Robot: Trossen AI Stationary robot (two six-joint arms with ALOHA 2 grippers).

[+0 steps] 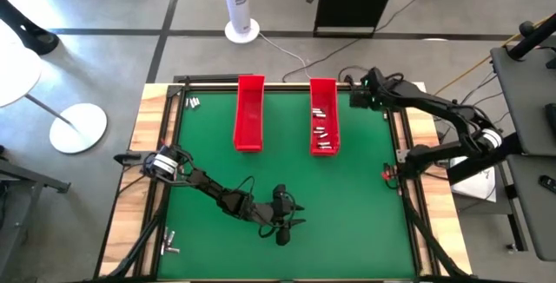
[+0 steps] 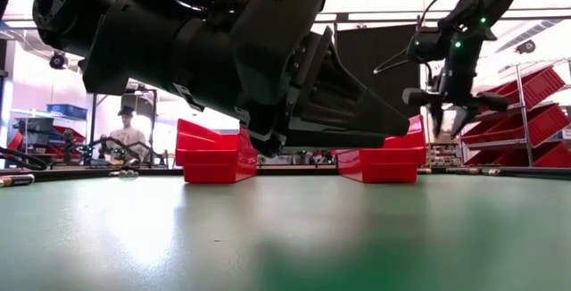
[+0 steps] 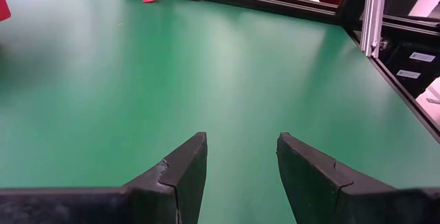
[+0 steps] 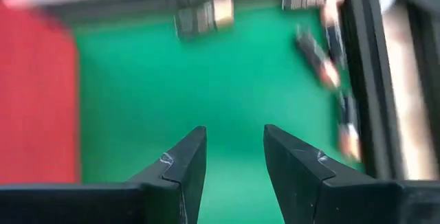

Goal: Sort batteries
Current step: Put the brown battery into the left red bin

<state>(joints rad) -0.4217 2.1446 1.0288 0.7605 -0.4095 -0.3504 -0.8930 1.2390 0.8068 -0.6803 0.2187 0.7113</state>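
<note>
Seen from above: a green surface (image 1: 287, 170) inside a dark frame with wooden edges. 2 long red trays side by side at the far end of the surface. Left tray (image 1: 249, 114) with nothing visible inside. Right tray (image 1: 324, 116) holding several small silvery batteries (image 1: 322, 135), gathered in the half of the tray nearer the middle of the surface. A few more batteries (image 1: 192, 102) lying loose just left of the left tray, by the far left corner of the frame. Another small cluster of batteries (image 1: 169, 244) at the near left edge of the surface, well apart from both trays.

Left gripper (image 1: 284, 220) low over the near middle of the surface, well clear of the right tray and toward its near end. Fingers (image 3: 180, 176) apart with only bare green showing in the gap, holding nothing.

Right gripper (image 1: 358, 97) raised just beside the right tray's far end, on the side away from the left tray, near the far right corner of the frame. Fingers (image 4: 183, 172) apart with a narrow gap, nothing between them; blurred red tray wall (image 4: 38, 100) to one side and blurred small objects along the frame edge beyond, too smeared to name.

In the low view, both trays standing level on the surface, with a person (image 2: 127, 135) in the room behind the left tray.
</note>
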